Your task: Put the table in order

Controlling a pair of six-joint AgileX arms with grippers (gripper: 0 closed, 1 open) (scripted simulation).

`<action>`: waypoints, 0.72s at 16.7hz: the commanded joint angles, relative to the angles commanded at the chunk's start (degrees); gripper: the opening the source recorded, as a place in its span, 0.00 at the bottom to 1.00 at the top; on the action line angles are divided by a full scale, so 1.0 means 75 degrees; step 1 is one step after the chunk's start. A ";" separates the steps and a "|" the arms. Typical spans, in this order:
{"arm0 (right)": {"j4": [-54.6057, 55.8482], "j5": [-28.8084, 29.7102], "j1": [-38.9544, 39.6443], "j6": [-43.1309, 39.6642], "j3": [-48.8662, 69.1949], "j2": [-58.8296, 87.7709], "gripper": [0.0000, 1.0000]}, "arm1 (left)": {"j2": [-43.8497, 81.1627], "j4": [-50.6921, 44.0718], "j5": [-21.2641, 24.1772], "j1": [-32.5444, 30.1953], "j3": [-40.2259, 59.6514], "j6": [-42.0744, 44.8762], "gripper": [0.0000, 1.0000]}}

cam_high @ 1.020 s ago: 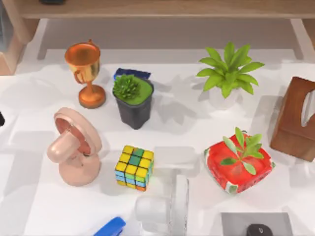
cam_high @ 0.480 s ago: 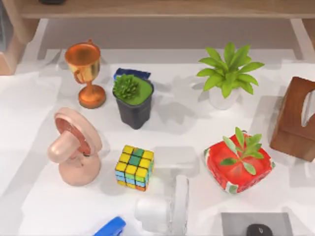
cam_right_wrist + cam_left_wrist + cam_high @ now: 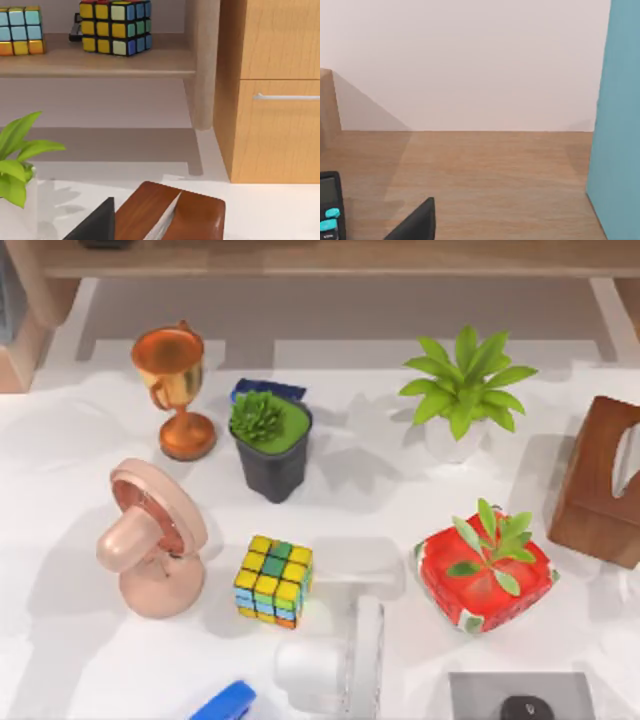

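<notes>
Your left wrist camera looks across a wooden shelf board (image 3: 490, 185) toward a pale wall, with a teal panel (image 3: 620, 120) standing at one side and a dark device with cyan buttons (image 3: 329, 210) lying on the board. A dark finger (image 3: 417, 222) juts into that view; you cannot tell how the left jaws stand. Your right wrist camera sits above the brown tissue box (image 3: 170, 212), facing a shelf that carries two puzzle cubes (image 3: 116, 26) and a wooden drawer cabinet (image 3: 272, 90). A dark finger (image 3: 97, 222) shows there too, and again the jaws' state cannot be told.

From above, the table (image 3: 80, 440) spreads white and glossy beneath everything. On it you have a copper trophy (image 3: 175, 388) at the rear left, a dark pot with a succulent (image 3: 270, 445) just beside it, a white-potted leafy plant (image 3: 462, 390) to the right, a pink fan (image 3: 150, 540), a colour cube (image 3: 273, 580), a white fan (image 3: 335, 665), a red pot with a sprig (image 3: 485, 568), a blue object (image 3: 225, 702) at the front edge and a grey pad (image 3: 470, 695) near the front right.
</notes>
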 joint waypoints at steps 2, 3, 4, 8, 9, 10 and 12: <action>0.0000 0.0000 0.0000 0.0000 0.0000 0.0000 1.00 | 0.0884 -0.0068 -0.0233 -0.0253 0.0976 0.0001 1.00; 0.0000 0.0000 0.0000 0.0000 0.0000 0.0000 1.00 | 0.1265 -0.0097 -0.0333 -0.0362 0.1398 0.0001 1.00; 0.0000 0.0000 0.0000 0.0000 0.0000 0.0000 1.00 | 0.1601 -0.0122 -0.0421 -0.0460 0.1777 0.0000 1.00; 0.0000 0.0000 0.0000 0.0000 0.0000 0.0000 1.00 | 0.2370 -0.0160 -0.0635 -0.0679 0.2680 -0.0025 1.00; 0.0000 0.0000 0.0000 0.0000 0.0000 0.0000 1.00 | 0.2424 -0.0156 -0.0659 -0.0690 0.2749 -0.0036 1.00; 0.0000 0.0000 0.0000 0.0000 0.0000 0.0000 1.00 | 0.2424 -0.0156 -0.0659 -0.0690 0.2749 -0.0036 1.00; 0.0000 0.0000 0.0000 0.0000 0.0000 0.0000 1.00 | 0.2424 -0.0156 -0.0659 -0.0690 0.2749 -0.0036 1.00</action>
